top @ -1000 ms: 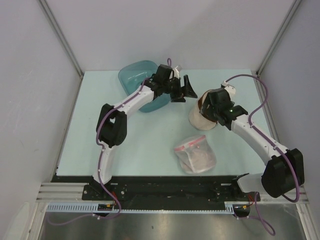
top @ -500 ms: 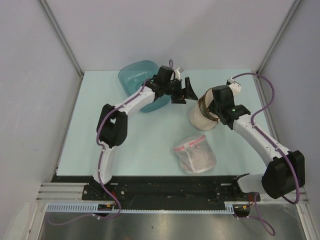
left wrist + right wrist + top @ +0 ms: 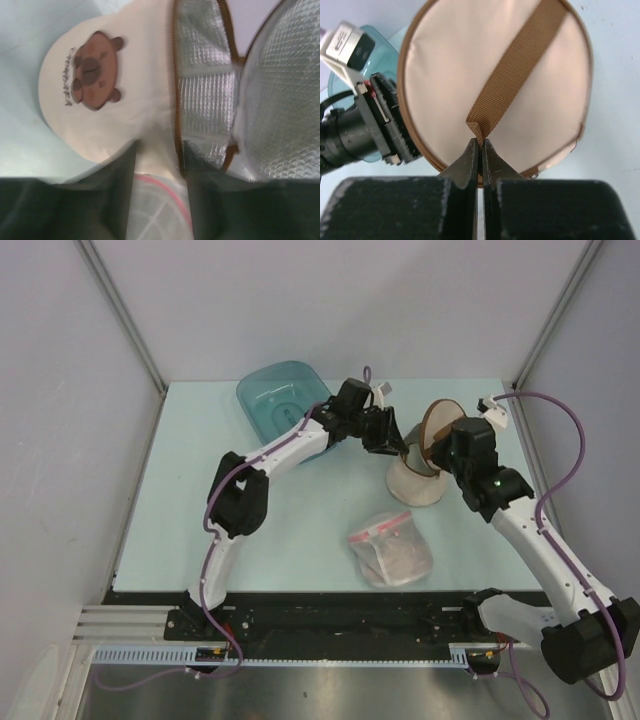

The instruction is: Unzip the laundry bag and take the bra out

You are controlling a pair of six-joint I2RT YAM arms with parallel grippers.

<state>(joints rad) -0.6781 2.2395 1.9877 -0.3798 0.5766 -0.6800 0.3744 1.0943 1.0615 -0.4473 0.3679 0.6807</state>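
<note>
Your right gripper pinches the brown strap to prop the laundry bag open (no bra visible), so your left gripper, jaws partly open, can reach inside

The left arm is reaching from its 7 o'clock base toward 1 o'clock, with the left gripper pointing to 4 o'clock, fingers parted. The right arm is bending toward 11 o'clock, and the right gripper is pinching the laundry bag by its strap.

The laundry bag is matt beige cloth, its strap coarse ribbed webbing, its mesh silvery and shiny. The tub is glossy translucent plastic.
</note>
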